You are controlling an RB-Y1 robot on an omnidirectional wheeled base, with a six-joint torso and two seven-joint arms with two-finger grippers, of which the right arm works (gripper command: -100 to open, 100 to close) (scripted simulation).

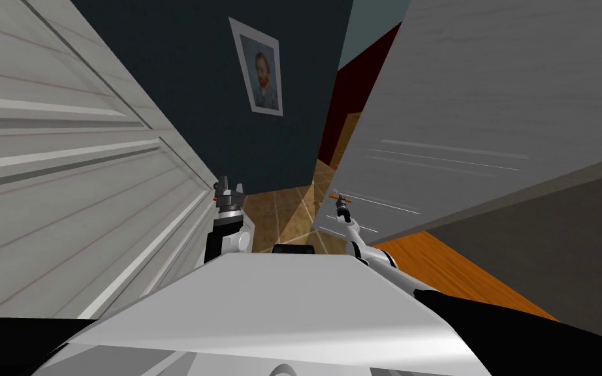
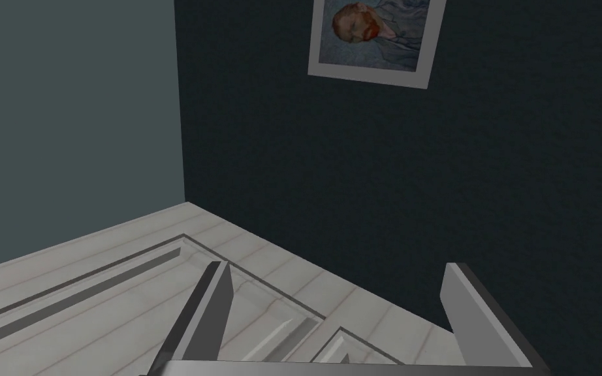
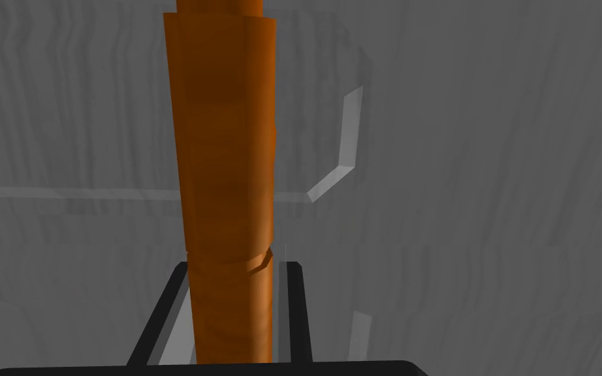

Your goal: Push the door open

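Right hand (image 1: pixel 341 198) is clamped on the orange handle (image 3: pixel 221 163) of the grey door (image 1: pixel 476 98) at the robot's right front, while the left hand (image 2: pixel 335 267) hangs beside a white panelled door (image 1: pixel 64 196), fingers apart and touching nothing.

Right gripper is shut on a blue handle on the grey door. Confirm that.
Not blue: the handle is orange, as the right wrist view shows. The right gripper is shut on it, on the grey door.
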